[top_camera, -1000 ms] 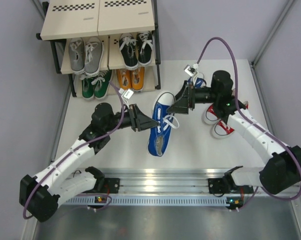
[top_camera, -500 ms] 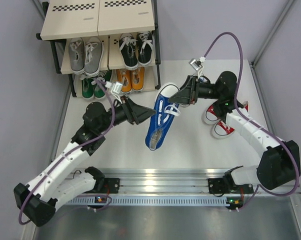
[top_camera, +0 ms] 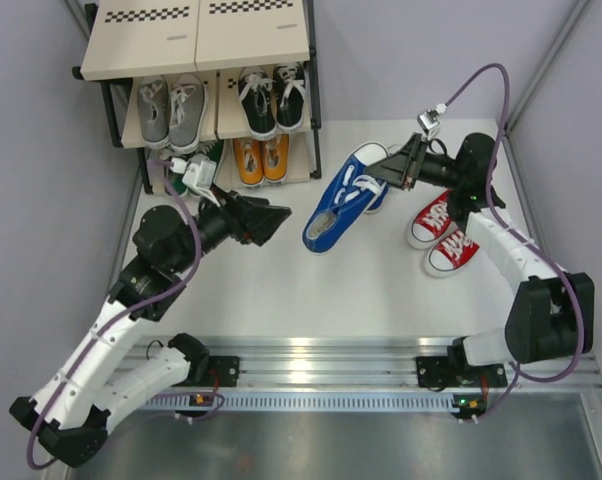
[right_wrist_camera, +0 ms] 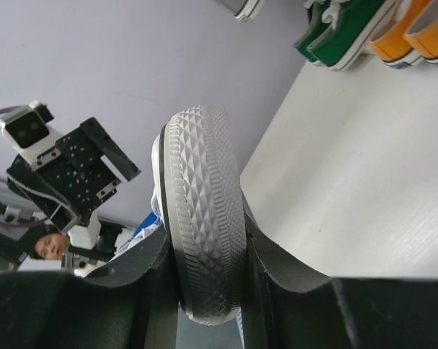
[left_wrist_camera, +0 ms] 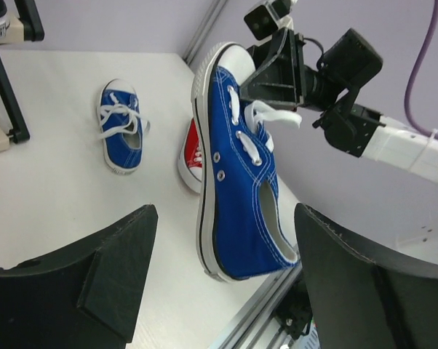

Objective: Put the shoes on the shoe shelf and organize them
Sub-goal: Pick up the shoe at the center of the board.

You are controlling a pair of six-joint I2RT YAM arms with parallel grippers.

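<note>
So the right gripper [top_camera: 394, 168] is clamping down on the toe end of one blue sneaker [top_camera: 341, 198]. In the right wrist view its fingers [right_wrist_camera: 150, 280] are pressing on both sides of the grey diamond-pattern sole [right_wrist_camera: 204, 211], so it's closed about as far as the shoe lets it. The sneaker is hanging out from that gripper with the heel pointing away towards the left arm, and it's looking lifted off the table [top_camera: 281, 290], though I can't tell for sure about the heel. The left gripper [top_camera: 274, 220] is sitting wide open with nothing in it, and the held shoe is right out in front of it, apart from both fingers [left_wrist_camera: 95, 283]. Further out past the left gripper, the other blue sneaker [left_wrist_camera: 121, 134] is lying on the table, with a red one [left_wrist_camera: 192, 156] poking out just behind the held shoe. The red pair [top_camera: 443, 232] is sitting just below the right gripper, next to its arm. The shoe shelf [top_camera: 196, 40] is standing beyond the left gripper, and it's already holding the grey pair [top_camera: 171, 110], black pair [top_camera: 271, 100], green pair [top_camera: 196, 170] and orange pair [top_camera: 259, 158].
</note>
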